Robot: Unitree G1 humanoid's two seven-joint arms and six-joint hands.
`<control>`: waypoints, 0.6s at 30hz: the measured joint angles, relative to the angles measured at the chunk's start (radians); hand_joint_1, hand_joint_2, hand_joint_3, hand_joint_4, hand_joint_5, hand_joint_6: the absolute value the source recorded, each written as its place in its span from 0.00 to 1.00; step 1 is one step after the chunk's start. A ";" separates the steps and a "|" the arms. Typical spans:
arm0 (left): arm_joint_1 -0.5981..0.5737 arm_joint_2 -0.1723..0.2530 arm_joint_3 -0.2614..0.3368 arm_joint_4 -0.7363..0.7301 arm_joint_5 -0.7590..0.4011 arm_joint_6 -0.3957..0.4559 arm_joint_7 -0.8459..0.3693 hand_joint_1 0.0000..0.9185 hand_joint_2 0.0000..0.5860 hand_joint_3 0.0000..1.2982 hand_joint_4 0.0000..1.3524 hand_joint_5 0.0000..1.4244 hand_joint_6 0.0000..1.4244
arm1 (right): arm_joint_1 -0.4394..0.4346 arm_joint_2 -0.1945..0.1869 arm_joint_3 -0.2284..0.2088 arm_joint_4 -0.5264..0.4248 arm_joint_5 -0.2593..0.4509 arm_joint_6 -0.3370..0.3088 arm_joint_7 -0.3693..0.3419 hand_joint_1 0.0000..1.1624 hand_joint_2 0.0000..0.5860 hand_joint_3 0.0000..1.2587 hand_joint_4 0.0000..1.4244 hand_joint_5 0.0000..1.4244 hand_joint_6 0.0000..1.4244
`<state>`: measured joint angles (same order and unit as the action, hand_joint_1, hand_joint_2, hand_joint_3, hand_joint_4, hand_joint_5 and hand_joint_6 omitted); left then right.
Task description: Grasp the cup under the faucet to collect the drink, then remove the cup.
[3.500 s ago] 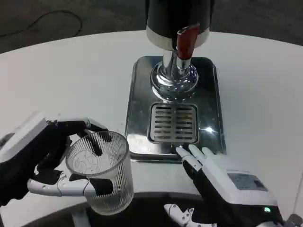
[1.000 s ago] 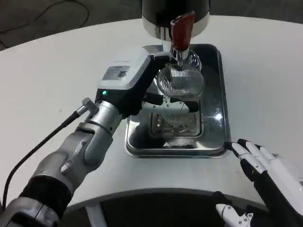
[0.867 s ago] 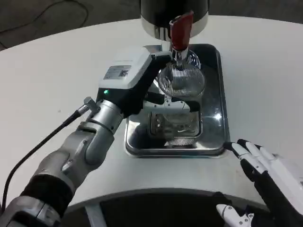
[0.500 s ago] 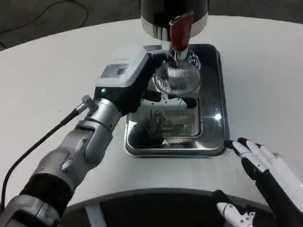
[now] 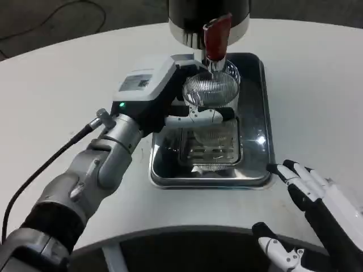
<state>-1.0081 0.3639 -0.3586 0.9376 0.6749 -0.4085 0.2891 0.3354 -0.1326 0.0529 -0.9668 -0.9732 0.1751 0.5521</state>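
Head view: left hand (image 5: pixel 156 93) is grasping the ribbed glass cup (image 5: pixel 210 99) under the red-handled faucet (image 5: pixel 215 39) at twelve o'clock, above the steel drip tray (image 5: pixel 260 164). Right hand (image 5: pixel 317 212) is resting at five o'clock, fingers spread, holding nothing.

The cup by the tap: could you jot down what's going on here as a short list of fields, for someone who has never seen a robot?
cup: clear ribbed glass, held up under the tap, above the tray
tap: silver spout with a red handle on a dark dispenser
tray: shiny metal drip tray with a slotted grate
left robot hand: grips the cup from the side
right robot hand: holds nothing, fingers spread, at the table's near edge beside the tray
drink in cup: cannot tell
table: white
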 measured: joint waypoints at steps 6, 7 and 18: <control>-0.001 0.008 -0.001 0.001 -0.003 -0.016 -0.008 0.18 0.14 0.31 0.22 0.39 0.64 | -0.008 0.000 0.004 0.014 0.000 0.000 -0.006 0.31 0.71 0.07 0.00 0.00 0.00; -0.001 0.009 -0.001 0.001 -0.003 -0.020 -0.008 0.18 0.14 0.31 0.21 0.38 0.63 | -0.009 0.000 0.005 0.014 0.000 0.000 -0.006 0.31 0.71 0.07 0.00 0.00 0.00; -0.001 0.029 0.010 -0.011 -0.039 -0.080 -0.008 0.13 0.10 0.25 0.12 0.30 0.56 | -0.026 0.001 0.026 0.020 -0.001 0.001 -0.007 0.32 0.72 0.08 0.00 0.00 0.00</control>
<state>-1.0088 0.3933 -0.3489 0.9268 0.6355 -0.4885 0.2816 0.3093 -0.1316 0.0787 -0.9467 -0.9746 0.1757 0.5453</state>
